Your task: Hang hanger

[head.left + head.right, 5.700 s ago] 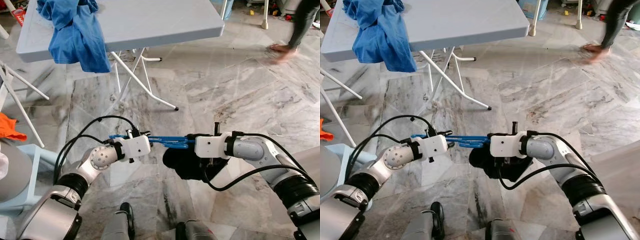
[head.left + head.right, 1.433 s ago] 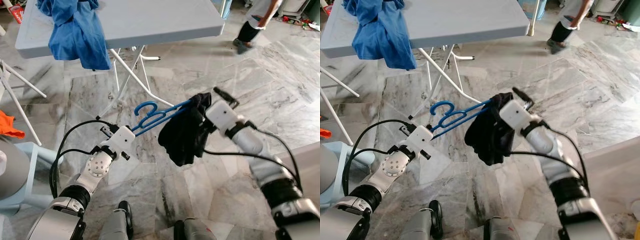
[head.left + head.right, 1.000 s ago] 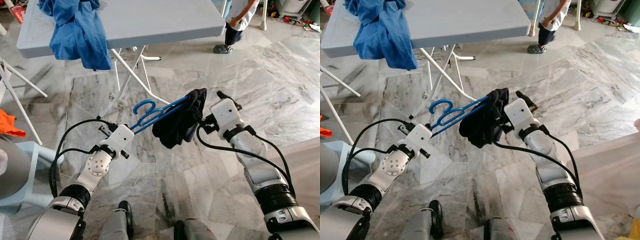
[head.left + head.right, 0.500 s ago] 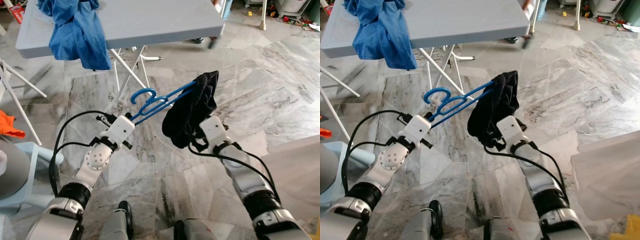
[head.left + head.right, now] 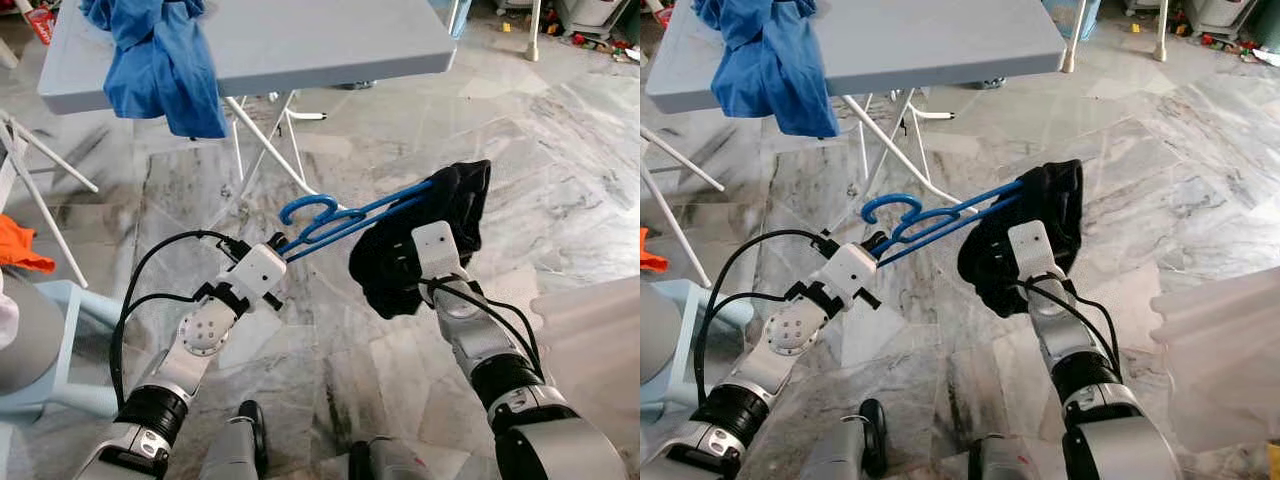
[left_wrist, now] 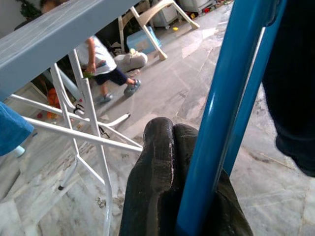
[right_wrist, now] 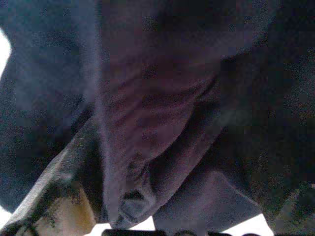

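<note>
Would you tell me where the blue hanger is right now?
The blue hanger is centre frame, above the floor, gripped by the left end effector, with the black garment draped over its far end.

A grey-veined marble floor (image 5: pixel 560 150) lies in daylight. On it stands a grey folding desk (image 5: pixel 330 40) on white legs (image 5: pixel 262 150), a blue shirt (image 5: pixel 165 65) draped over its edge.

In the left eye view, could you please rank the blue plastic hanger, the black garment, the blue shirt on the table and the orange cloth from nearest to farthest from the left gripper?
1. Blue plastic hanger, held in the left gripper.
2. Black garment, draped on the hanger's far end, to the right.
3. Too close to call: orange cloth, at the left edge, and blue shirt, hanging off the grey table.
</note>
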### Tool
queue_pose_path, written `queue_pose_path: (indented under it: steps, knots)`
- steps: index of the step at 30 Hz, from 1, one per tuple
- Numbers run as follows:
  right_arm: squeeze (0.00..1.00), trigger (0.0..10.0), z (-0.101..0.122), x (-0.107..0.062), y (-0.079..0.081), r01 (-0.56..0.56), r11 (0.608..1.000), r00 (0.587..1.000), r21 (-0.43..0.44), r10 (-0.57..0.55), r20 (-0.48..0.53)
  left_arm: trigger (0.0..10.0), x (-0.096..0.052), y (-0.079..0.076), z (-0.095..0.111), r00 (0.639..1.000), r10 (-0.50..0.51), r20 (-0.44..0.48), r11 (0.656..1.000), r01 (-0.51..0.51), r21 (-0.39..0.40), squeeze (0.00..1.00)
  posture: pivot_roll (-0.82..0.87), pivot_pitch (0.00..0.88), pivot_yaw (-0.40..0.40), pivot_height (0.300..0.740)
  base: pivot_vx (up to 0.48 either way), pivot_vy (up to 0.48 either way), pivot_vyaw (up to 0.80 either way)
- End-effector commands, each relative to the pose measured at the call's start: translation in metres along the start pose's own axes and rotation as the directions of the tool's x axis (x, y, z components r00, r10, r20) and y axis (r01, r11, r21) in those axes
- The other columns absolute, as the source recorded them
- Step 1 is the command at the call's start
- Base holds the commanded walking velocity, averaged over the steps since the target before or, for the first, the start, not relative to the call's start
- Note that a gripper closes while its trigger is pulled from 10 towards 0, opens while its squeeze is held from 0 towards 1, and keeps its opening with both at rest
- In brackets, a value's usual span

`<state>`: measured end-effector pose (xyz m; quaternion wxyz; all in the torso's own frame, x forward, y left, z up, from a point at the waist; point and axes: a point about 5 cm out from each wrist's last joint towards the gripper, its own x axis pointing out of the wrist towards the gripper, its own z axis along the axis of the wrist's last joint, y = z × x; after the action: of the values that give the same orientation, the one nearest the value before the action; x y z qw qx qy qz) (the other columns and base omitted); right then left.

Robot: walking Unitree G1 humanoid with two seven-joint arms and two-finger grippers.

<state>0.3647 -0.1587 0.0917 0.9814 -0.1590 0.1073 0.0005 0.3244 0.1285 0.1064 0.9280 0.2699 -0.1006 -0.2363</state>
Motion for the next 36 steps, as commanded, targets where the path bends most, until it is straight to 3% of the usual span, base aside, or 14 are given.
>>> queue_pose_path:
  steps: [1, 13, 36]
  knots:
    - [0.00, 0.0, -0.003, 0.001, -0.005, 0.052, 0.998, 0.998, 0.034, -0.050, -0.033, 0.0, -0.001, 0.002, 0.008, 0.999, 0.025, 0.035, 1.000, -0.024, -0.020, 0.00, -0.03, 0.246, -0.039, 0.740, 0.000, 0.000, 0.00]
    - [0.00, 0.0, 0.001, 0.003, -0.020, 0.171, 0.971, 0.985, 0.165, -0.169, -0.022, 0.0, -0.002, -0.007, 0.015, 0.999, 0.018, 0.039, 0.999, -0.016, -0.045, 0.00, -0.04, 0.248, -0.039, 0.740, 0.000, 0.000, 0.00]
    - [0.00, 0.0, -0.003, 0.001, -0.042, 0.268, 0.929, 0.961, 0.254, -0.275, -0.008, 0.0, 0.002, -0.014, 0.019, 0.999, 0.006, 0.041, 0.998, -0.003, -0.070, 0.00, -0.05, 0.248, -0.036, 0.740, 0.000, 0.000, 0.00]
